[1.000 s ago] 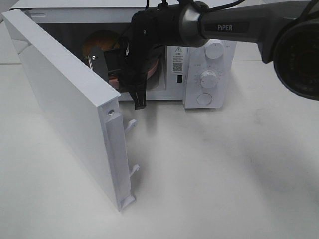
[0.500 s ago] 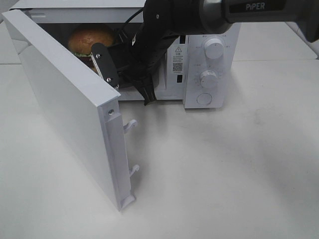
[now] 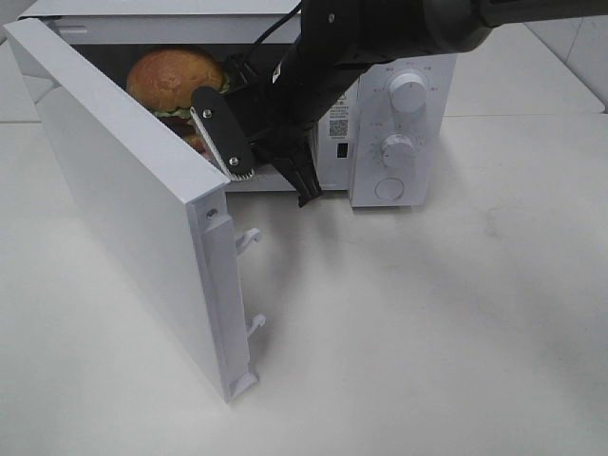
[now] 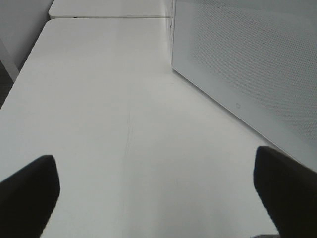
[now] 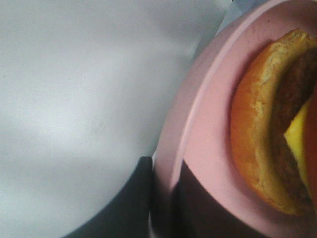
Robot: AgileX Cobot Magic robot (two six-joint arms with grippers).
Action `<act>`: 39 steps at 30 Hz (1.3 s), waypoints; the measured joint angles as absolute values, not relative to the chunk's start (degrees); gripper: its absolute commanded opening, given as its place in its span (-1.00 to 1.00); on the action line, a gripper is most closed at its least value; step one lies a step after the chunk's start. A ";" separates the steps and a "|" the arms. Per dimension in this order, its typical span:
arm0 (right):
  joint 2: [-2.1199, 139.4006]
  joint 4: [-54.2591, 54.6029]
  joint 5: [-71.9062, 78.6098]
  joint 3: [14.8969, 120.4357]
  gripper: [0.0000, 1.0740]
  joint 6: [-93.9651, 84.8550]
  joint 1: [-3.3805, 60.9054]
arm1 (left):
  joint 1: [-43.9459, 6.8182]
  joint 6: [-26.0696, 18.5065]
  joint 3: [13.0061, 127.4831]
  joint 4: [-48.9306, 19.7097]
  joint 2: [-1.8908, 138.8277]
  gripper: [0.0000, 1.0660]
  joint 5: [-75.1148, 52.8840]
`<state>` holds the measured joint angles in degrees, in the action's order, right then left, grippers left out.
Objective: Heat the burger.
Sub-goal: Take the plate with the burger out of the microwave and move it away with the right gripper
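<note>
Inspector: Burger [image 3: 171,78] is sitting inside the microwave [image 3: 399,142] cavity, toward its left side, partly screened by the open door [image 3: 123,199]. The glossy bun top is showing above the door's edge.

Clerk: What is it resting on?

Inspector: On a pink plate [image 5: 198,148]. The right wrist view is showing the bun's lower edge, patty and a corner of cheese lying on that plate.

Clerk: And the right gripper [image 3: 271,157]?

Inspector: It is reaching into the cavity opening just beside the burger. Its jaws are standing nearly closed on the rim of the pink plate; dark fingers [image 5: 198,208] are overlapping that rim in the wrist view.

Clerk: The left gripper [image 4: 158,188]?

Inspector: It is hanging over the bare white table [image 4: 109,99] with its jaws spread fully wide and nothing between them. Two dark fingertips [image 4: 29,193] are showing at the edges of its wrist view, with the door's perforated outer face near them.

Clerk: The microwave itself?

Inspector: It is standing at the back of the table, door swung wide toward the camera, two knobs and a round button on its right panel.
</note>
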<state>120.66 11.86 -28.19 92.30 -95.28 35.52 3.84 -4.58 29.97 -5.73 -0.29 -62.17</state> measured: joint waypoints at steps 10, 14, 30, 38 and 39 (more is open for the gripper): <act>115.57 11.97 -27.04 83.48 -1.00 -97.52 35.41 | 3.84 -4.58 29.97 -5.73 -0.29 0.88 -62.17; 112.76 11.97 -25.78 79.87 -1.00 -97.57 35.41 | 3.84 -4.58 29.97 -5.73 -0.29 0.88 -62.17; 103.93 12.32 -22.75 67.78 -1.00 -98.66 35.41 | 3.84 -4.58 29.97 -5.73 -0.29 0.88 -62.17; 99.35 12.38 -21.03 61.48 -1.00 -98.66 35.41 | 3.84 -4.58 29.97 -5.73 -0.29 0.88 -62.17; 98.32 12.38 -20.63 59.99 -1.00 -98.66 35.41 | 3.84 -4.58 29.97 -5.73 -0.29 0.88 -62.17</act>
